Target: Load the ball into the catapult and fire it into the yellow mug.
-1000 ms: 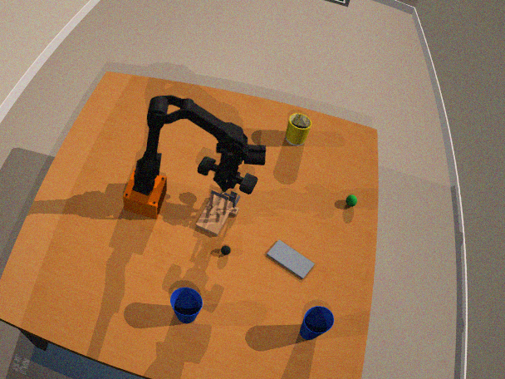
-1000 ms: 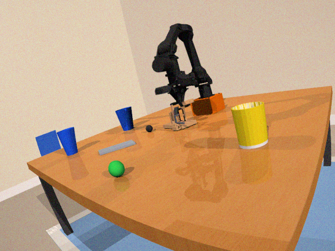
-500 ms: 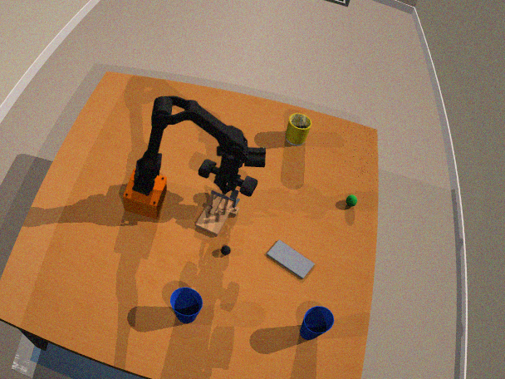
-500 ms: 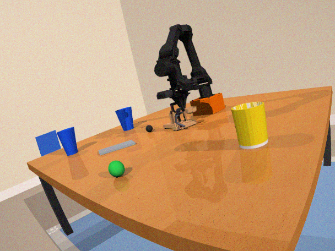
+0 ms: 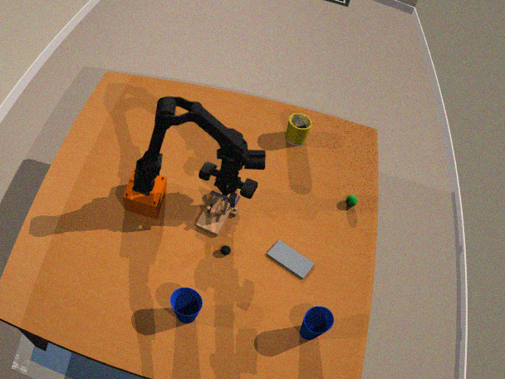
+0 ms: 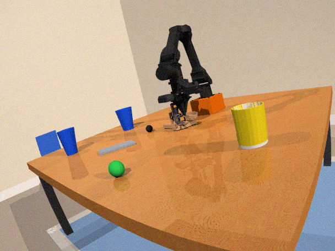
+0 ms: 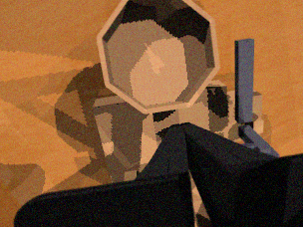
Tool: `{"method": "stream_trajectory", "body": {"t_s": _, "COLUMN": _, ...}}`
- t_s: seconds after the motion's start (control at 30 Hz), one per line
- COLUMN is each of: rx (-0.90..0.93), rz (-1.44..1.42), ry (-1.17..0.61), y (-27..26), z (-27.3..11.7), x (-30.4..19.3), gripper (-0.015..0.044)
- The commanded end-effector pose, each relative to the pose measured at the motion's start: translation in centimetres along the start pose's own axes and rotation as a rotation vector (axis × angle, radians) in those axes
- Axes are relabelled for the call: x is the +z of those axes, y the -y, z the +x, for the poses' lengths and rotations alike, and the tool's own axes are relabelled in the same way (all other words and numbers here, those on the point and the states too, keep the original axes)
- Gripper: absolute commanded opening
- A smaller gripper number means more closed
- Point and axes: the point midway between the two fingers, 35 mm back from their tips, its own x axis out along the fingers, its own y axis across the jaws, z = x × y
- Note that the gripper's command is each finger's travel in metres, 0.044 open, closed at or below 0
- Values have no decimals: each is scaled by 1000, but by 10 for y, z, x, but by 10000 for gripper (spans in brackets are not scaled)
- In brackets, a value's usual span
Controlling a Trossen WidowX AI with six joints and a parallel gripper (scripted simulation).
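Gripper point(image 5: 227, 194) point(image 6: 184, 114) point(image 7: 180, 132), 1: fingers together, nothing between. Catapult point(image 5: 209, 224) point(image 6: 182, 127) point(image 7: 199, 115), 1: cup point(image 6: 192, 115) point(image 7: 159, 70) just beyond fingertips (seemingly unloaded). Next, probably: downward pressure or release.

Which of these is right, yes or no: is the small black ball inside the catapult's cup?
No, the black ball rests on the tabletop.

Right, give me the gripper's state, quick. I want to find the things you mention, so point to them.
Gripper point(image 5: 228, 199) point(image 6: 184, 114) point(image 7: 180, 132): closed, nothing between its fingers, down at the catapult point(image 5: 213, 224) point(image 6: 177, 127) point(image 7: 103, 60).
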Motion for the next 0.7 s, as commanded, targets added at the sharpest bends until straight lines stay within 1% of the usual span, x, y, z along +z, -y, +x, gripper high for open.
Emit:
{"method": "stream_trajectory", "body": {"t_s": 0.0, "rx": 0, "rz": 0, "ry": 1, "y": 0, "z": -1, "x": 0, "gripper": 0}}
{"method": "stream_trajectory", "body": {"t_s": 0.13, "rx": 0, "rz": 0, "ry": 1, "y": 0, "z": -1, "x": 0, "gripper": 0}}
{"method": "stream_trajectory", "body": {"t_s": 0.2, "rx": 1, "rz": 1, "ry": 2, "y": 0, "z": -10, "x": 7, "gripper": 53}}
{"method": "stream_trajectory", "body": {"t_s": 0.3, "rx": 8, "rz": 3, "ry": 8, "y": -4, "z": -39, "x": 29, "gripper": 131}}
{"method": "stream_trajectory", "body": {"t_s": 0.37, "rx": 8, "rz": 4, "ry": 9, "y": -4, "z": -41, "x": 31, "gripper": 184}}
{"method": "stream_trajectory", "body": {"t_s": 0.4, "rx": 16, "rz": -1, "ry": -3, "y": -4, "z": -27, "x": 22, "gripper": 210}}
{"method": "stream_trajectory", "body": {"t_s": 0.53, "rx": 16, "rz": -1, "ry": -2, "y": -4, "z": -30, "x": 22, "gripper": 315}}
{"method": "stream_trajectory", "body": {"t_s": 0.6, "rx": 13, "rz": -1, "ry": 0, "y": -1, "z": -52, "x": 24, "gripper": 368}}
{"method": "stream_trajectory", "body": {"t_s": 0.67, "rx": 9, "rz": -1, "ry": 3, "y": -1, "z": -87, "x": 24, "gripper": 420}}
